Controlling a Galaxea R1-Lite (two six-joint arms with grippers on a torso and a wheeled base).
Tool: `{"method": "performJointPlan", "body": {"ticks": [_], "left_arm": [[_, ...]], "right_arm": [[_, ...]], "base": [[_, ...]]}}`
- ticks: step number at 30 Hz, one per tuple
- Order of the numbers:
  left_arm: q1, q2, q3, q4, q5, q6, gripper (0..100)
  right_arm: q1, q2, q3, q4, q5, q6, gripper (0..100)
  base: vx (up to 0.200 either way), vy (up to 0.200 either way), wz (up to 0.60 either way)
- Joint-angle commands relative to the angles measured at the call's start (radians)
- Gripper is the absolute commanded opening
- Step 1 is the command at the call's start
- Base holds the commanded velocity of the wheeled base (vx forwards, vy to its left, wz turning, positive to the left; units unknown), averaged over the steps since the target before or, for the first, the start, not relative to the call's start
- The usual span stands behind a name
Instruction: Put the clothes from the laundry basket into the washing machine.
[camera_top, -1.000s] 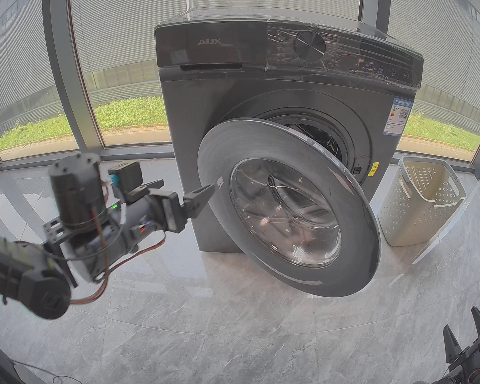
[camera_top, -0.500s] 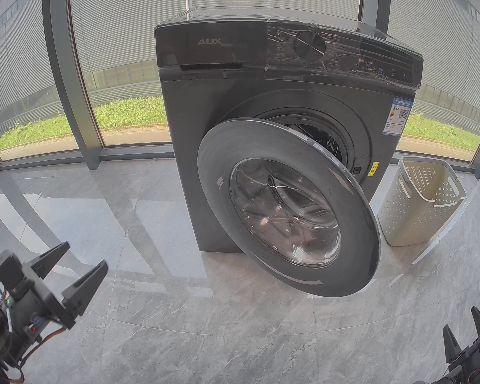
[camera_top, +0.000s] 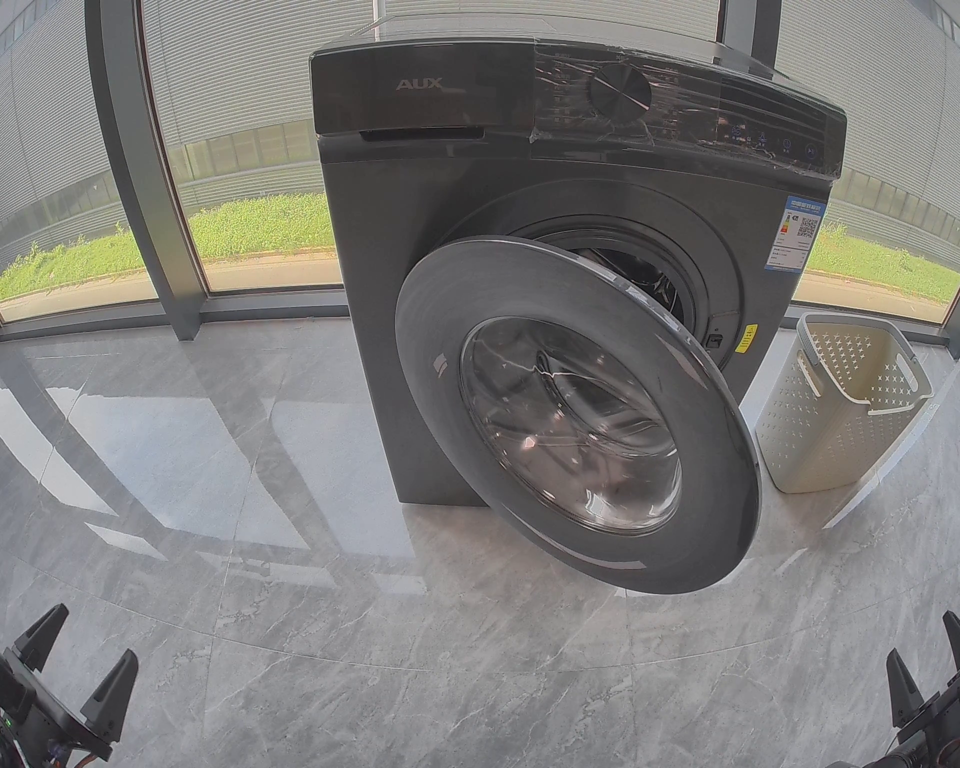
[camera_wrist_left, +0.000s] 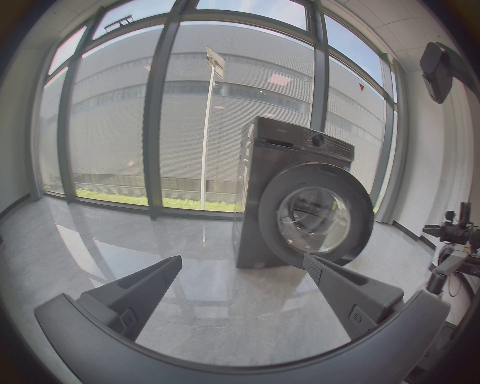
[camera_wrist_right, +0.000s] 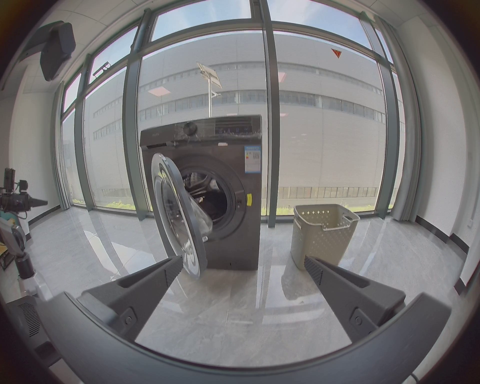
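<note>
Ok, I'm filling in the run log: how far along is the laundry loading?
Done: the washing machine door stands wide open, and the laundry basket beside it shows no clothes in the visible part of its inside. In hand: nothing; the left gripper and right gripper are open, empty, low and away from the machine. Left: whether clothes lie in the drum cannot be told.

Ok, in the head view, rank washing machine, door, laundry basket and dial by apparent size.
washing machine
door
laundry basket
dial
The open door is nearer the camera, so it looks enlarged.
</note>
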Motion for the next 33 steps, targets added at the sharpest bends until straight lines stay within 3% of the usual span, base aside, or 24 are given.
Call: {"method": "performJointPlan", "body": {"ticks": [1,4,7,8,9,10,13,16,21,23,25,33], "left_arm": [[0.142,-0.210,0.019,0.095,-0.013,0.010,100],[0.174,-0.244,0.020,0.159,-0.025,0.013,100],[0.174,-0.244,0.020,0.190,-0.025,-0.004,100],[0.174,-0.244,0.020,0.197,-0.030,-0.010,100],[0.174,-0.244,0.020,0.197,-0.030,-0.010,100],[0.174,-0.244,0.019,0.208,-0.036,-0.009,100],[0.203,-0.249,0.017,0.213,-0.042,0.004,100],[0.282,-0.289,0.019,0.211,-0.050,0.031,100],[0.256,-0.316,0.016,0.220,-0.083,0.022,100],[0.256,-0.330,0.019,0.271,-0.079,0.080,100],[0.256,-0.330,0.017,0.286,-0.085,0.096,100],[0.253,-0.330,0.017,0.279,-0.094,0.096,100]], "right_arm": [[-0.002,-0.016,-0.015,-0.064,0.016,-0.002,100],[0.003,-0.010,-0.179,-0.121,0.032,0.000,100],[0.025,0.047,-0.272,0.013,0.104,0.000,100],[0.035,0.062,-0.277,0.054,0.139,-0.002,100],[0.035,0.062,-0.277,0.054,0.139,-0.002,100],[0.055,0.120,-0.266,0.109,0.225,-0.006,100],[0.066,0.237,-0.252,0.103,0.297,-0.006,100],[0.074,0.404,-0.251,0.051,0.340,-0.023,100],[0.110,0.625,-0.246,-0.085,0.357,-0.065,100],[0.115,0.757,-0.249,-0.165,0.349,-0.068,100],[0.121,0.824,-0.260,-0.188,0.349,-0.069,100],[0.127,1.084,-0.280,-0.383,0.351,-0.065,100]], "base": [[0.000,0.000,0.00],[0.000,0.000,0.00],[0.000,0.000,0.00],[0.000,0.000,0.00],[0.000,0.000,0.00],[0.000,0.000,0.00],[0.000,0.000,0.00],[0.000,0.000,0.00],[0.000,0.000,0.00],[0.000,0.000,0.00],[0.000,0.000,0.00],[0.000,0.000,0.00]]}}
